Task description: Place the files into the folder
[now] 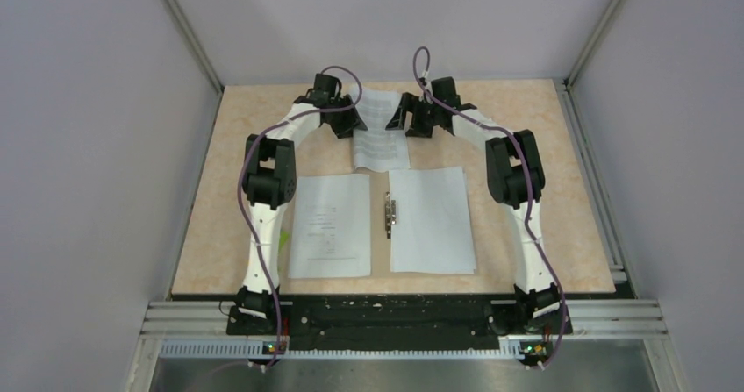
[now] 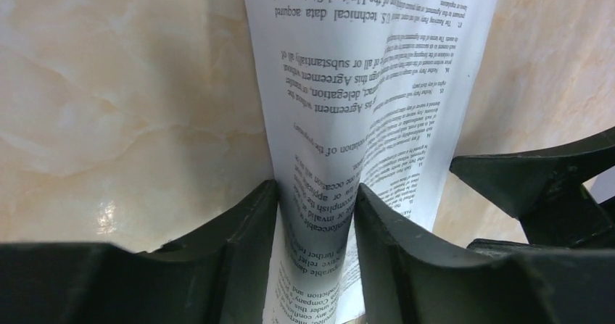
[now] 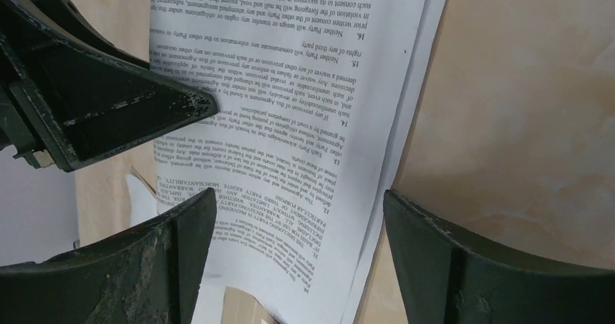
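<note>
The files (image 1: pixel 379 133), white sheets with black text, lie at the far middle of the table, their near part bowed up. My left gripper (image 1: pixel 358 126) is closing on them, and in the left wrist view (image 2: pixel 315 190) a raised fold of the paper (image 2: pixel 362 70) is between its jaws, not yet gripped. My right gripper (image 1: pixel 400 122) is at the sheets' right edge, open. In the right wrist view (image 3: pixel 299 201) the printed sheets (image 3: pixel 290 121) lie between and below its jaws, not gripped. The tan folder (image 1: pixel 379 243) lies open nearer the arms, with its metal clip (image 1: pixel 389 214) at the spine.
Two white sheets lie on the open folder, one on the left half (image 1: pixel 329 225) and one on the right half (image 1: pixel 432 219). The left gripper's finger (image 3: pixel 109 114) shows at the upper left of the right wrist view. Grey walls stand around the table (image 1: pixel 544 129).
</note>
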